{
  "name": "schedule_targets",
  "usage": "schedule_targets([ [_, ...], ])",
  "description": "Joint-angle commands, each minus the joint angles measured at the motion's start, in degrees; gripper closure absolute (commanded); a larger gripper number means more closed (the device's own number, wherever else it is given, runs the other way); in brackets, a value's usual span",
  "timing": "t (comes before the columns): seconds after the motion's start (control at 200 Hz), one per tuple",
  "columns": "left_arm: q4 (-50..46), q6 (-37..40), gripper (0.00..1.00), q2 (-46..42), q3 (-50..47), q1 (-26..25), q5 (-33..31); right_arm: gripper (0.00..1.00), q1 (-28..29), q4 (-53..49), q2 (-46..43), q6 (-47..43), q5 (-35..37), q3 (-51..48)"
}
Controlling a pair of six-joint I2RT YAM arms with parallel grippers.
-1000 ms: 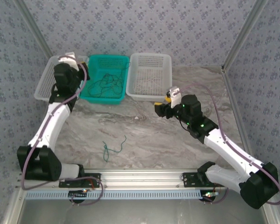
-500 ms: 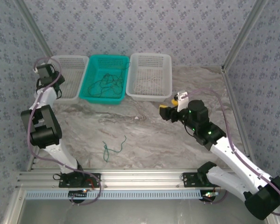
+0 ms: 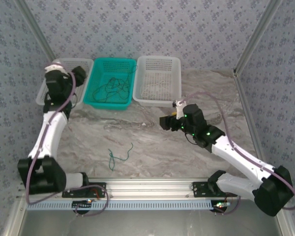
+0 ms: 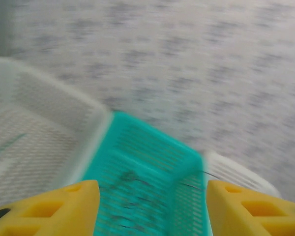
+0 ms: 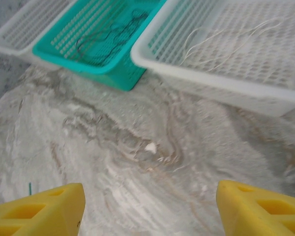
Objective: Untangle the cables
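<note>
Left gripper [image 4: 152, 201] newly opened at upper left

Shut a second ago, its jaws now gape empty above the white basket [image 4: 34, 123], where we see a thin green strand [image 4: 7, 144], probably just sorted. The right gripper [image 5: 150, 206] is open and empty. The tangle [image 3: 109, 87] remains in the teal basket [image 3: 113, 61], and a loose cable [image 3: 119, 157] lies lower centre.

Along the far side of the table [image 3: 187, 152] you see three baskets in a row: the left basket [image 3: 77, 61], the middle basket [image 3: 110, 106] touching it, and the right basket [image 3: 159, 58] just beside that. A tangle of cables [image 3: 109, 87] lies in the middle basket; thin wires [image 5: 226, 37] lie in the right one. A single strand [image 3: 119, 156] lies on the table, near, left of centre.
</note>
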Motion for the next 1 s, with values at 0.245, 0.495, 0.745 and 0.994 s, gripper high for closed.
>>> schedule_targets([
  [0.245, -21.7, 27.6, 0.34, -15.3, -3.6, -26.2, 1.1, 0.26, 14.5, 2.1, 9.2, 5.6, 2.0, 3.4],
  [0.495, -37.0, 33.8, 0.06, -23.7, -6.7, -35.5, 1.9, 0.26, 22.7, 2.9, 16.8, 8.0, 3.5, 3.6],
  [0.745, -42.1, 37.7, 0.01, -35.4, -9.7, -35.8, 3.4, 0.23, 25.8, 4.1, 24.5, 6.3, 3.1, 5.2],
  [0.994, -40.8, 37.8, 0.01, -37.4, -12.1, -35.7, 5.7, 0.43, 22.7, 17.7, 34.9, 4.7, -4.0, 8.1],
])
